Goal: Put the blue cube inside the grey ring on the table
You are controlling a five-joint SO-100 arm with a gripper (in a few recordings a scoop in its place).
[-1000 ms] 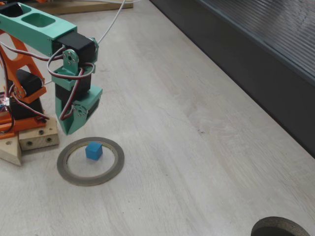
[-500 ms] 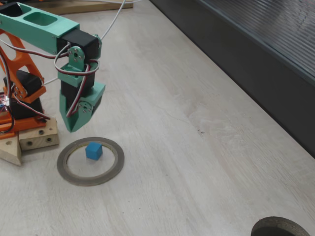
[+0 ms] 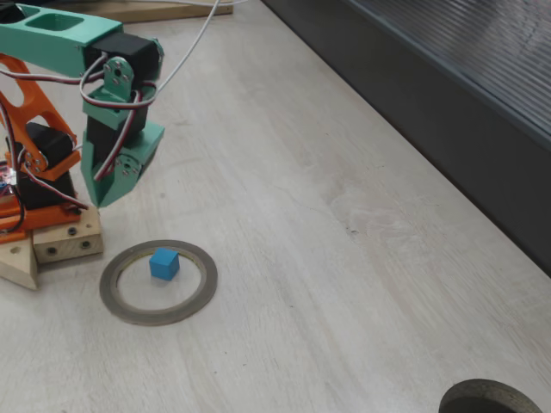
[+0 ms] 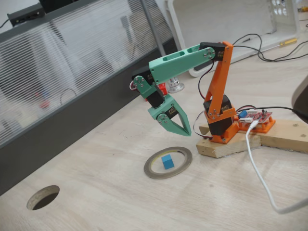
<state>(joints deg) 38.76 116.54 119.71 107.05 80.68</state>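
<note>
The blue cube (image 3: 164, 264) (image 4: 167, 161) sits flat on the tabletop (image 3: 344, 258) (image 4: 96, 192) inside the grey ring (image 3: 157, 281) (image 4: 168, 162). In both fixed views it lies within the opening, with bare wood showing between it and the ring's inner edge on every side. The ring lies flat on the tabletop just beside the wooden blocks (image 3: 52, 245) (image 4: 231, 142) that carry the arm's orange base (image 3: 26, 172) (image 4: 219, 115).

The gripper (image 3: 99, 202) (image 4: 185, 132) hangs in the air above the tabletop, tips pointing down, clear of both cube and ring. In both fixed views its two green fingers come together to one point with nothing between them, so it is pressed together and holds nothing. In a fixed view (image 3: 99, 202) its tip stands over the wooden blocks, up and to the left of the ring.

A dark grey ribbed panel (image 3: 448, 95) (image 4: 57, 96) runs along the tabletop's far edge. A dark round hole (image 3: 491, 400) (image 4: 43, 197) is cut into the tabletop well apart from the ring. A white cable (image 4: 260, 178) trails across the tabletop beside the base.
</note>
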